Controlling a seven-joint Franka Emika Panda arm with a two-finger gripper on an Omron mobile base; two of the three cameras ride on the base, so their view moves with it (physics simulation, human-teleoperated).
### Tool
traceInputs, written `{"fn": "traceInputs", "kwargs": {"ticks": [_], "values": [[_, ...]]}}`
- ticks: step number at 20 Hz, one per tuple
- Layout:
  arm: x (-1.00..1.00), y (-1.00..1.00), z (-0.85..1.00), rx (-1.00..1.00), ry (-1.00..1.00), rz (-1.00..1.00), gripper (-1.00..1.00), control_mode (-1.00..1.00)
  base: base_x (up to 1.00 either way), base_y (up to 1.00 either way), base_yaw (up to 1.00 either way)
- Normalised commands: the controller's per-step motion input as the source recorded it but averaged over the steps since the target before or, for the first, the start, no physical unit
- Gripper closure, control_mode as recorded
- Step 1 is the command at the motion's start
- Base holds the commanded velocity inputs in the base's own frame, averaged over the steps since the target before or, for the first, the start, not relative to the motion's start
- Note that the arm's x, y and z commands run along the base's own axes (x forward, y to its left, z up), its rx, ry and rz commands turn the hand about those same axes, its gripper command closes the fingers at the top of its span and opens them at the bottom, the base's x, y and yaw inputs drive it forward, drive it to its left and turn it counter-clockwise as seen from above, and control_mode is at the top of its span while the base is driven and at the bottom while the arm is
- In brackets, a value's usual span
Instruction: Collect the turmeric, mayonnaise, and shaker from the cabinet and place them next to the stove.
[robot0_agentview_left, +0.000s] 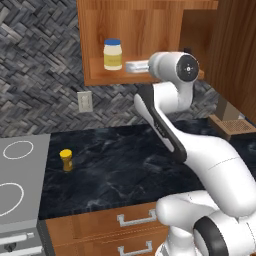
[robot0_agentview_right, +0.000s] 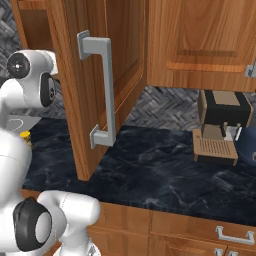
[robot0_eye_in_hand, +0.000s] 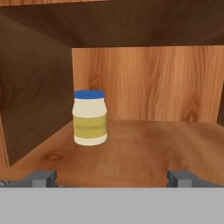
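Wooden cabinet shelf, mayonnaise upright, pincer wide open, holding nothing

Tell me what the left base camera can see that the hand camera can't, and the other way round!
Left base view alone: the little yellow-lidded turmeric jar standing on the black counter beside the grey stove, plus a wall outlet and drawers.

Hand view alone: the cabinet's wooden back wall up close, and the tips of the open jaws at the bottom.

Both: the mayonnaise jar with its blue lid, standing upright on the cabinet floor.
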Motion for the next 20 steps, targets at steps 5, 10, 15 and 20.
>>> {"fn": "traceInputs", "kwargs": {"ticks": [5, 10, 15, 20], "values": [[0.41, 0.05, 0.00, 0.00, 0.00, 0.00, -1.00, -1.00, 0.00, 0.00, 0.00], [0.43, 0.14, 0.00, 0.01, 0.00, 0.00, -1.00, -1.00, 0.00, 0.00, 0.00], [0.44, 0.01, 0.00, 0.01, 0.01, 0.02, -1.00, -1.00, 0.00, 0.00, 0.00], [0.08, -0.03, 0.00, 0.00, 0.01, 0.00, -1.00, -1.00, 0.00, 0.00, 0.00]]}}
